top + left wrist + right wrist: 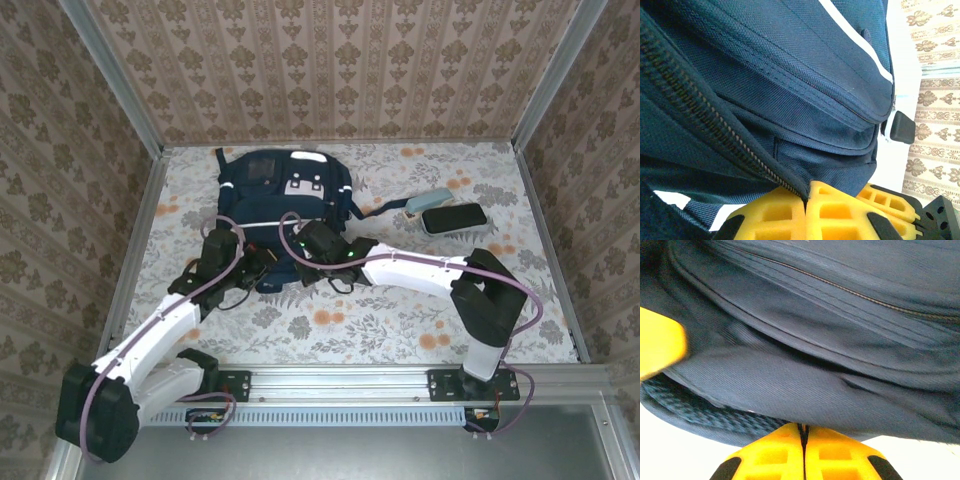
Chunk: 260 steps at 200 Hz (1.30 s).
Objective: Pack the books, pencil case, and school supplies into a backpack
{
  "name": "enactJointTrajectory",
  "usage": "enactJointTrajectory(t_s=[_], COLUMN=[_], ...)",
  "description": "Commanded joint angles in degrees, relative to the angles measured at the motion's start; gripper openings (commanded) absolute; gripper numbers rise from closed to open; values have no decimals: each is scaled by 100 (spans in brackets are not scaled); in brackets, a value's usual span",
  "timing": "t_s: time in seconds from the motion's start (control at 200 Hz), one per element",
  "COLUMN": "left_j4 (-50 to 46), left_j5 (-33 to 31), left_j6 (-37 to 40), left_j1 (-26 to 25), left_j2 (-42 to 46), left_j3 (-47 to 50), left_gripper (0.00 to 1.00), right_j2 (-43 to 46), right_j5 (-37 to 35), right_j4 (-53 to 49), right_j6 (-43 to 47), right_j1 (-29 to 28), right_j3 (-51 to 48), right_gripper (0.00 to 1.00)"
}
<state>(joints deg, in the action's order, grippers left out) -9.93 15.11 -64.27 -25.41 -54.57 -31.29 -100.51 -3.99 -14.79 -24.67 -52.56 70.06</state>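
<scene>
Backpack [285, 185] lies flat toward 12 o'clock on the table [400, 330]. Both arms reach low with bent elbows to its 6 o'clock edge. The left gripper [807, 192] pinches fabric at the zipper [715, 125]. The right gripper [803, 432] has its jaws pressed together against the cloth.

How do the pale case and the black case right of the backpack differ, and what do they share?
Colour: the pale case is light blue-green, the black case dark on top with a pale rim. Size: the black case looks longer than the pale case. Place: the pale case lies nearer the backpack, the black case further right. Both lie flat on the table, side by side, outside the backpack.
</scene>
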Motion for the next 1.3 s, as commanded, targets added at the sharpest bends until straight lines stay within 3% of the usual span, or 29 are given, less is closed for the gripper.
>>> enactJointTrajectory(t_s=[0.0,0.29,0.64,0.86,1.11,1.205,1.295], left_j4=[-13,-300,-1294,-1688,-1675,-1852,-2071], left_j5=[-237,-202,58,305,563,599,598], left_j6=[268,300,602,679,799,1017,1299], left_j1=[91,273,442,501,520,517,506], left_j2=[275,499,1002,1282,1396,1418,1439], left_j3=[-52,114,243,360,376,205,-5], left_gripper=[0,0,0,0,0,36,51], right_j2=[281,189,-887,-1302,-1013,-583,-117], right_j5=[-669,-860,-489,-673,-618,-236,137], right_j4=[-566,-718,-595,-754,-1100,-1060,-1049], right_j6=[-272,-568,-26,-315,-632,-541,-437], right_j1=[112,950,1911,2247,2276,2276,2276], right_j3=[-304,-674,388,866,743,290,-185], right_gripper=[5,4,3,3,3,3,3])
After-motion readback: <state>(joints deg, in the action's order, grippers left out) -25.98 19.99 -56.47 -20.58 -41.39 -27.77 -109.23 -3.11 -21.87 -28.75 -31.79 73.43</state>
